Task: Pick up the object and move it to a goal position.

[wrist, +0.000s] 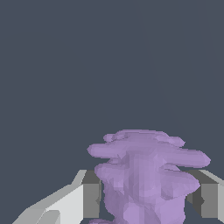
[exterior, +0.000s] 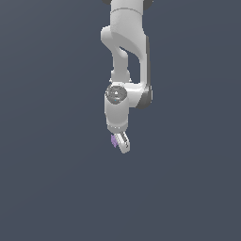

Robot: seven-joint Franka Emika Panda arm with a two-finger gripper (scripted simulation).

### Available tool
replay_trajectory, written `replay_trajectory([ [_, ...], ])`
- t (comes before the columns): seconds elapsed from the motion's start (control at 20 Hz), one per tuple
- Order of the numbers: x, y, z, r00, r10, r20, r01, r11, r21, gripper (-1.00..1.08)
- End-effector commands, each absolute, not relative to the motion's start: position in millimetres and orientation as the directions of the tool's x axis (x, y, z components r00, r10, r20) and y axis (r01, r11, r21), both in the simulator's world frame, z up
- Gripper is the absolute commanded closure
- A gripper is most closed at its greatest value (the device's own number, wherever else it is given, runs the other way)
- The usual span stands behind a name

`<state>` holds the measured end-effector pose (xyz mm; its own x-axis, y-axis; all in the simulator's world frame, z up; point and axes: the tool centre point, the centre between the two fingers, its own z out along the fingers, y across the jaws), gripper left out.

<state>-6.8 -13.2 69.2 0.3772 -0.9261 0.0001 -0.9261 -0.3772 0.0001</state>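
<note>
The object (wrist: 144,175) is a light-purple lumpy thing with ragged edges, and it fills the space between my two fingers in the wrist view. Both pads press against its sides, so my gripper (wrist: 144,194) is shut on it. In the exterior view the object (exterior: 114,140) shows as a tiny purple speck beside the white fingers at the lower end of the arm. My gripper (exterior: 119,142) hangs there over the plain dark ground, tilted a little toward the exterior view's right. Whether the object touches the ground I cannot tell.
The white arm (exterior: 124,61) comes down from the top middle of the exterior view. Around it lies only a flat dark grey-blue surface (exterior: 47,179). No goal marker shows in either view.
</note>
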Motion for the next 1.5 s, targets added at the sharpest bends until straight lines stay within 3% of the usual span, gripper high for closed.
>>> replay_trajectory([
  [0.0, 0.3, -18.0, 83.5, 0.377, -0.926, 0.001, -0.926, -0.377, 0.000, 1.08],
  [0.85, 69.7, -60.7, 216.0, 0.377, -0.926, 0.002, -0.926, -0.377, 0.001, 1.08],
  [1.45, 105.3, -80.2, 277.4, 0.377, -0.926, 0.001, -0.926, -0.377, 0.001, 1.08],
])
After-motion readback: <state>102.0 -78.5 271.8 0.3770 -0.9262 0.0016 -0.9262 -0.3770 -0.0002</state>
